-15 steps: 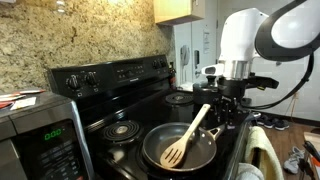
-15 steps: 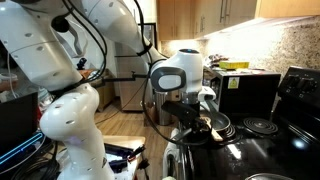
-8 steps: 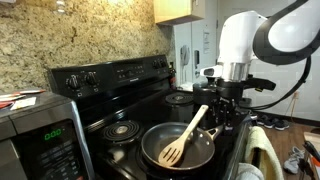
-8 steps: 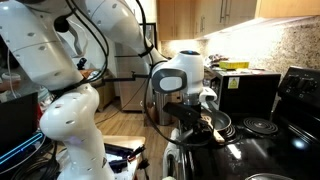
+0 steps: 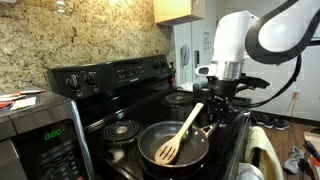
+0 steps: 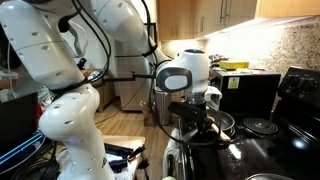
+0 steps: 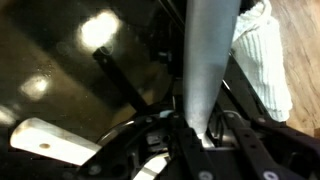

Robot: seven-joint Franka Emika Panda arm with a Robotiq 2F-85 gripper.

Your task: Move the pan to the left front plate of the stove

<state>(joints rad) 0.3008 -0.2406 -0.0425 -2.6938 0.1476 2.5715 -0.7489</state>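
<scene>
The pan (image 5: 172, 148) sits on the front of the stove (image 5: 105, 85) cooktop, in an exterior view, with a wooden spatula (image 5: 183, 135) lying in it, blade low at 7 o'clock and shaft rising toward 1 o'clock. A bare coil burner (image 5: 122, 130) lies at 10 o'clock from the pan. The end effector (image 5: 222, 103) hangs at 2 o'clock of the pan. In the wrist view the grey handle (image 7: 208, 60) runs down from 12 o'clock into the end effector (image 7: 195, 135) – its fingers seem clamped on it, though the dark picture leaves some doubt. A white ribbed towel (image 7: 262, 50) lies at 3 o'clock of the handle.
</scene>
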